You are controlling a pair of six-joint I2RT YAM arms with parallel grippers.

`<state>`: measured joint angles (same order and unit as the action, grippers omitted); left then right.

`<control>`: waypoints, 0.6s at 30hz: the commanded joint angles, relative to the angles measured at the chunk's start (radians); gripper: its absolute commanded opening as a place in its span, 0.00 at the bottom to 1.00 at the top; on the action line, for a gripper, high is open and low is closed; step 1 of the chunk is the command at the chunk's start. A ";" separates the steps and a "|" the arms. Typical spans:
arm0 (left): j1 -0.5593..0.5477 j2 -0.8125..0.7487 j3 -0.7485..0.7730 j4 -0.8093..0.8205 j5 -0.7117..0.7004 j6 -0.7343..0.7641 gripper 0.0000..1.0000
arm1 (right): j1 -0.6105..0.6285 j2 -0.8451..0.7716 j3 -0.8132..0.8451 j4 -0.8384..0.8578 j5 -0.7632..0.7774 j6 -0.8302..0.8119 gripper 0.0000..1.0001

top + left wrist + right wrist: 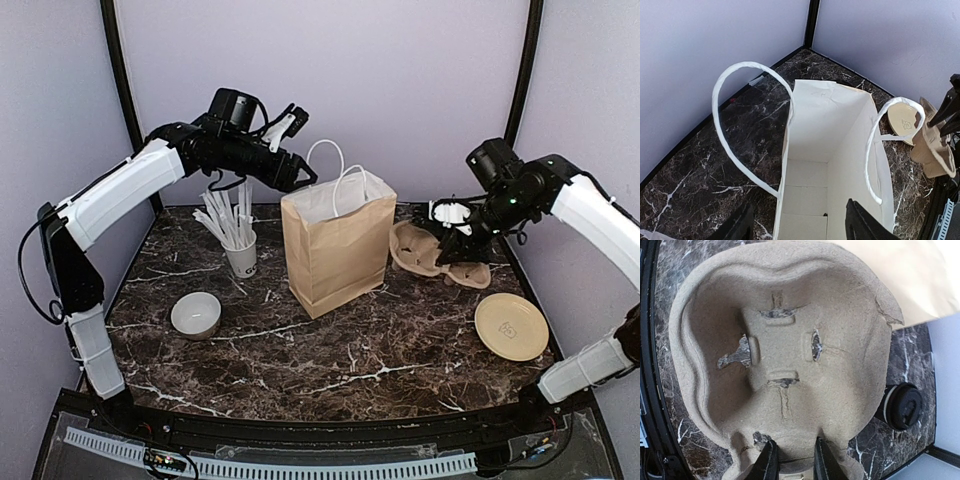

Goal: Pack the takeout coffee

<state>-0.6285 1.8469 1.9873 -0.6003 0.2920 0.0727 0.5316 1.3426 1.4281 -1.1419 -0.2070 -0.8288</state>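
Your left gripper (pixel 800 231) hangs above the open mouth of the brown paper bag (pixel 832 150) with its fingers (pixel 737 227) spread wide and nothing between them. From its wrist camera you look straight down into the white inside of the bag, where nothing lies on the floor. The bag stands upright at mid-worktop, both white handles (pixel 730 125) arching up. Your right gripper (pixel 796 465) is pinching the middle of the pulp cup carrier (pixel 785 350), a fold of pulp caught between its narrowly set fingers (pixel 765 462). The carrier looks tipped up rather than flat, just to the right of the bag. The takeout coffee (pixel 902 407) stands outside the bag, on the marbled worktop (pixel 330 360), just beside the carrier's edge, with its round black lid facing the right wrist camera. In the overhead view it is hidden near the right gripper and you cannot pick it out with certainty. Left of the bag stands a white cup of sticks (pixel 240 255), nearer you a white bowl (pixel 195 315), and at the right a tan plate (pixel 511 326).
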 commanded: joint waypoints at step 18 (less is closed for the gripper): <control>0.019 0.167 0.167 -0.054 0.153 -0.048 0.08 | -0.200 0.058 0.370 0.294 -0.243 0.110 0.17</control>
<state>-0.6147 2.0312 2.1155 -0.6434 0.3885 0.0250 0.3374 1.4044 1.7428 -0.9722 -0.3653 -0.7818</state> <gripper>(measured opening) 0.159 0.193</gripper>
